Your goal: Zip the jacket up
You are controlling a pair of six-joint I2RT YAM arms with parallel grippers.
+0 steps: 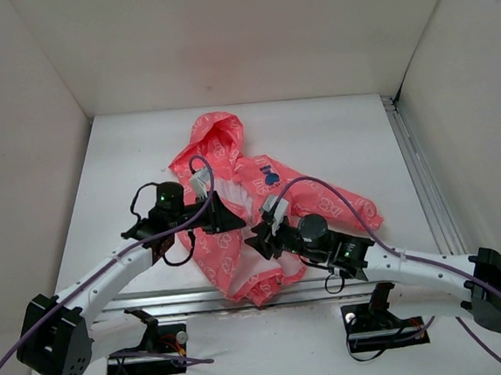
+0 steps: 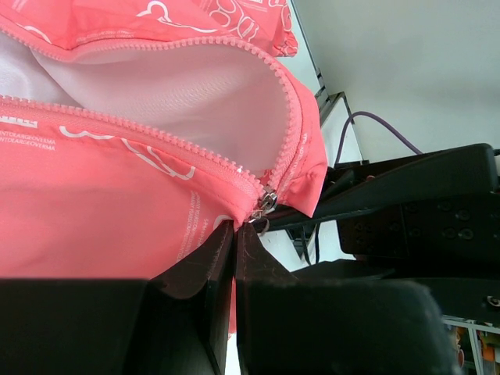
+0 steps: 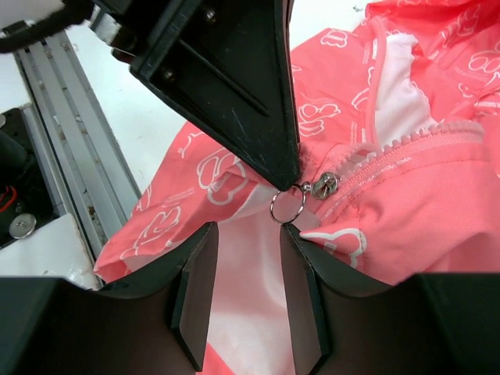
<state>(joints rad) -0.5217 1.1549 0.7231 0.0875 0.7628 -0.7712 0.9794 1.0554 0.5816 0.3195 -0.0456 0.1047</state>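
Observation:
The coral-pink jacket [image 1: 240, 272] lies crumpled mid-table, hood [image 1: 215, 133] towards the back and a dark blue emblem [image 1: 270, 175] on its chest. Its zipper is parted above the slider, showing white lining [image 2: 195, 94]. My left gripper [image 2: 234, 228] is shut on the jacket's bottom edge right beside the slider [image 2: 268, 203]. From the slider [image 3: 324, 186] hangs a metal ring pull [image 3: 287, 207]. My right gripper [image 3: 248, 230] is open just below that ring, which sits at the tip of its right finger [image 3: 301, 273]. Only loose fabric lies behind its jaws.
An aluminium rail [image 1: 198, 295] runs along the table's near edge, under the jacket's lower end. Another rail [image 1: 416, 173] follows the right side. White walls close in the table on three sides. Both arms meet at the jacket's lower half.

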